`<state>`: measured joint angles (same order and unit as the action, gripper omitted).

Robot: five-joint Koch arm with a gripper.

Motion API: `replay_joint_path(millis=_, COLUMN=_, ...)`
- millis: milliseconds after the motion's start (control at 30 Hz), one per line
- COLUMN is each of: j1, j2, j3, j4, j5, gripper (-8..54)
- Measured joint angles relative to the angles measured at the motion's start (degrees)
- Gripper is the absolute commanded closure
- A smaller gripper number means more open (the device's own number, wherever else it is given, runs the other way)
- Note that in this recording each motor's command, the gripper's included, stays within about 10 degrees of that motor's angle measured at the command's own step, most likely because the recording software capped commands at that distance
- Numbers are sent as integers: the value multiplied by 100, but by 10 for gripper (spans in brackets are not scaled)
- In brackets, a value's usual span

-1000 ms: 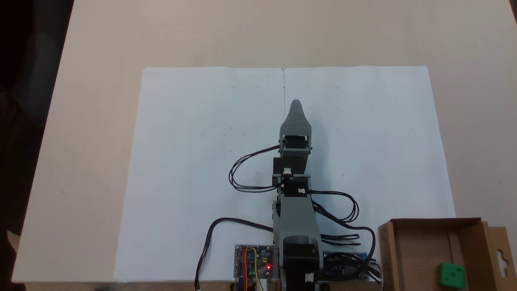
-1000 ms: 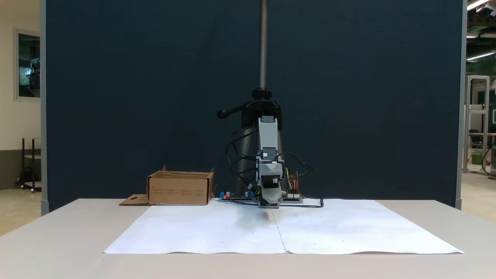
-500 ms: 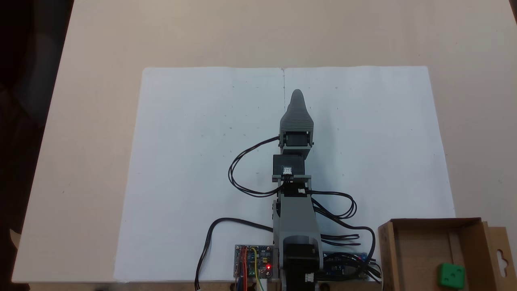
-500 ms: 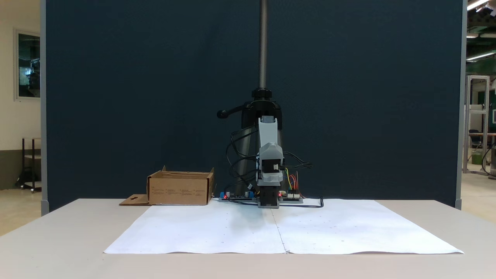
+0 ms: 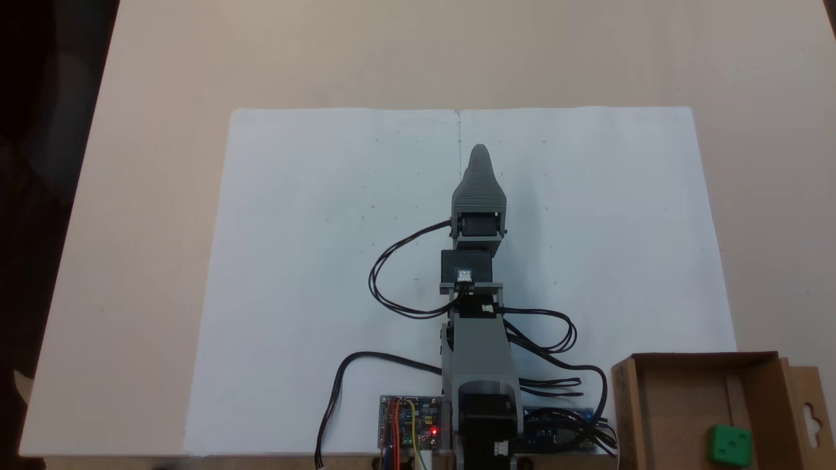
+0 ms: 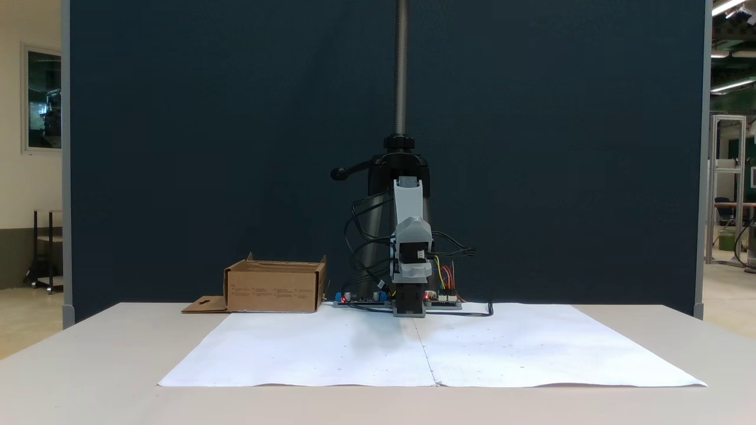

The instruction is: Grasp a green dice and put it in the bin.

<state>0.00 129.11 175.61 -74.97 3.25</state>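
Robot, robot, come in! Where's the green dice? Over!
Gripper over the white paper, holding nothing; jaws can't be told apart. Green dice lying inside the bin. Nothing in the way.

Lower edge of the bin (image 5: 627, 405) cut off by the frame; gripper (image 5: 480, 151) jaws stacked, gap hidden.
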Motion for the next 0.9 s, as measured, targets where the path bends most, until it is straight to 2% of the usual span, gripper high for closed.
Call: replay_joint_path(millis=900, j1=0, j2=0, j3=0, j4=-114, j5=0, gripper=8)
